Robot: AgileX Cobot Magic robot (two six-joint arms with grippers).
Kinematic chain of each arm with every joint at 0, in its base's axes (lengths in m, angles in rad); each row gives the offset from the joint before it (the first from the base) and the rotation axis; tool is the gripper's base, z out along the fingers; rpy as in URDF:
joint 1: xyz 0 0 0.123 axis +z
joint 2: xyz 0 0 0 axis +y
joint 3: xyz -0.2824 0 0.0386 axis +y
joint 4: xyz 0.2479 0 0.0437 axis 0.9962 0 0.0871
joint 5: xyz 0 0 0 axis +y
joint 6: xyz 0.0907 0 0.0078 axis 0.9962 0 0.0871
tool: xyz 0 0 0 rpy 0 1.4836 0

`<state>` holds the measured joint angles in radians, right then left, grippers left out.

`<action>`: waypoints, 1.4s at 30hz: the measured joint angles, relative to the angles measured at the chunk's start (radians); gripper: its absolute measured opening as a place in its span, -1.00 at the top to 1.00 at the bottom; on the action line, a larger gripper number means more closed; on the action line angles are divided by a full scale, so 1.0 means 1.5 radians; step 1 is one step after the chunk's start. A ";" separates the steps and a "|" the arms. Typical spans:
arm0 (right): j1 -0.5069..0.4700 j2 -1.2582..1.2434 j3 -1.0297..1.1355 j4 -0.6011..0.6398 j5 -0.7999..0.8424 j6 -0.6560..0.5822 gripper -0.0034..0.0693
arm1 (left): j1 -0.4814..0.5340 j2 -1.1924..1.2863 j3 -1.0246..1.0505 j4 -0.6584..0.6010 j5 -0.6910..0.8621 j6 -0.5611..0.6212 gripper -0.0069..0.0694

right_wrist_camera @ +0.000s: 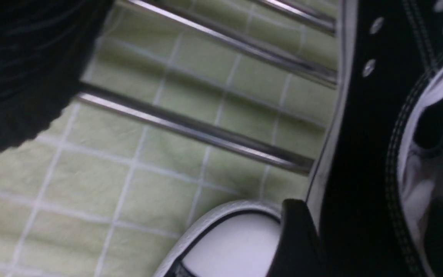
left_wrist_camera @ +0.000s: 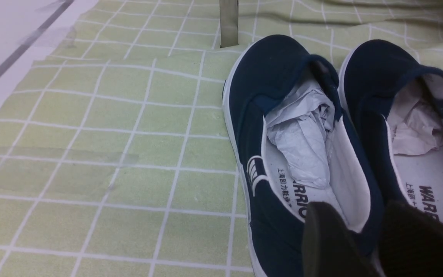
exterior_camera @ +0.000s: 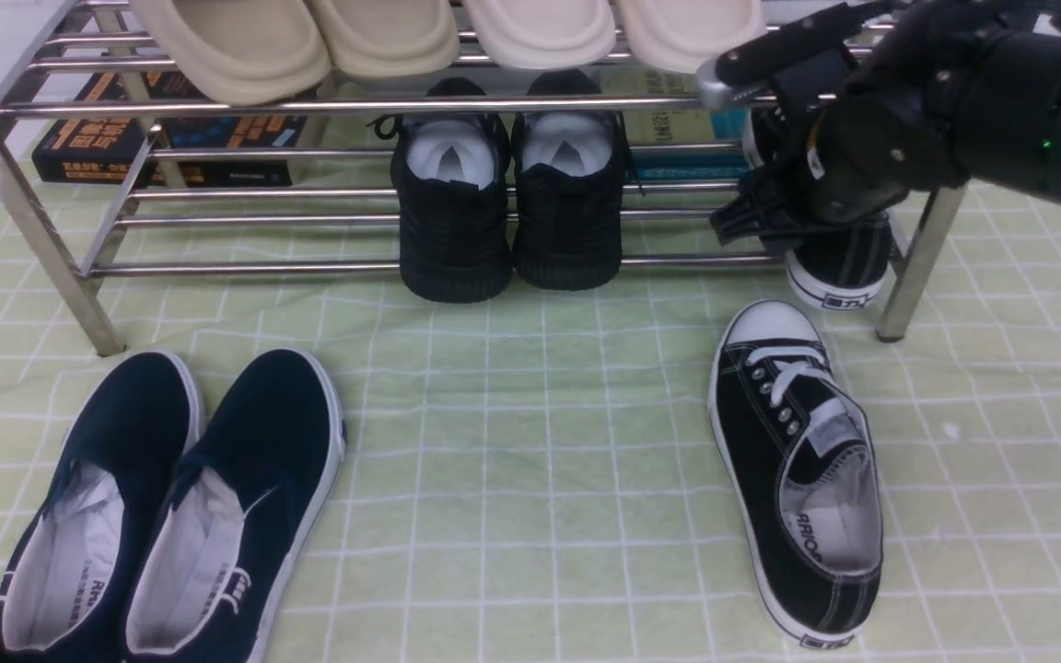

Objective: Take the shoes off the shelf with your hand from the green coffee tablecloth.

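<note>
The right gripper (right_wrist_camera: 371, 246) reaches in at the right end of the shelf (exterior_camera: 309, 106), on its lower tier. A shoe (exterior_camera: 839, 267) rests there beside the right leg, with its heel towards the camera and poking out past the front bar. In the right wrist view the jaws stand wide apart, astride the shoe's side wall. One finger (right_wrist_camera: 294, 238) is outside by the white sole edge, and the other is a dark shape down in the opening. They do not pinch the wall. Whether the outer finger touches the sole cannot be told.

The other shoe (exterior_camera: 798, 470) lies flat on the cloth (exterior_camera: 540, 442), in front of the shelf's right end. Its white toe cap points at the shelf, near the shelved shoe's heel but apart from it.

The left gripper (left_wrist_camera: 360, 223) hangs over the slip-ons (exterior_camera: 171, 516), which lie side by side on the cloth at the front left, stuffed with white paper. Its jaws are parted and grip nothing.

Black knit sneakers (exterior_camera: 512, 212) sit in the middle of the lower tier, heels outward and overhanging the front bar. Beige slippers (exterior_camera: 383, 37) line the upper tier. Books (exterior_camera: 98, 138) lie on the cloth behind the shelf's left part.
</note>
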<state>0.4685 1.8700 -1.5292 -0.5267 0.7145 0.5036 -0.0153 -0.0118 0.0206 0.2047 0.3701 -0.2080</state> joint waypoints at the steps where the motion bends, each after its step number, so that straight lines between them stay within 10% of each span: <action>1: 0.000 0.006 0.000 -0.015 0.000 0.015 -0.31 | 0.000 0.000 0.000 0.000 0.000 0.000 0.19; 8: 0.000 0.039 -0.001 -0.056 -0.008 0.043 -0.15 | 0.000 0.000 0.000 0.000 0.000 0.000 0.19; 15: -0.001 0.031 -0.003 -0.061 0.007 0.041 0.87 | 0.000 0.000 0.000 0.001 0.000 0.000 0.19; 33: 0.002 -0.180 0.002 0.257 0.349 -0.251 0.89 | 0.000 0.000 0.000 0.001 0.000 0.000 0.19; 42: 0.002 -0.336 0.122 0.291 0.357 -0.252 0.89 | 0.000 0.000 0.000 0.001 0.000 0.000 0.19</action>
<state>0.4716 1.3666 -1.3462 -0.0897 1.2500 0.1254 -0.0153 -0.0118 0.0206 0.2055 0.3701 -0.2080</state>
